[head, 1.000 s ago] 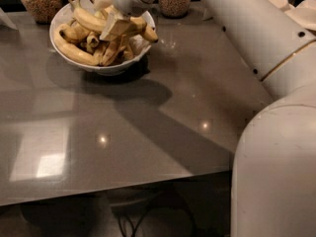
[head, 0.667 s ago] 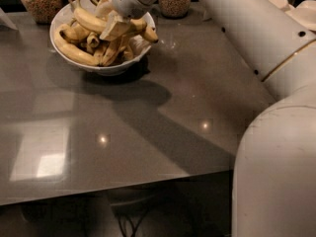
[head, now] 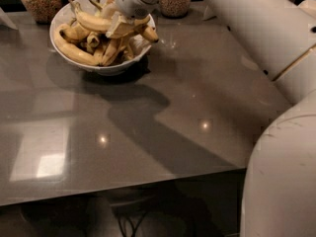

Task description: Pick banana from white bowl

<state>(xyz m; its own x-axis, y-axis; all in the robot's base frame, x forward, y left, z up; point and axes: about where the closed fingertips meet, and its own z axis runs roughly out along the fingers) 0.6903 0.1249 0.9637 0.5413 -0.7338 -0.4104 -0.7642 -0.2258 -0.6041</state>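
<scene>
Reaching into bowl (head: 112, 69), bench's (head: 148, 132) far-left corner: gripper (head: 121, 26), closure cannot be told. Banana (head: 96, 21) tops heap beside it. Risk: weak hold slipping; other bananas (head: 74, 51) snagging, spilling.

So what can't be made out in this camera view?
Camera view:
- Gripper, over the wide glossy white bowl: its tip is lost among bananas; hold on the long curved yellow banana unclear.
- Bowl's far-right rim: hidden by the arm.
- Grain-filled glass jars: cut off by top edge.
</scene>
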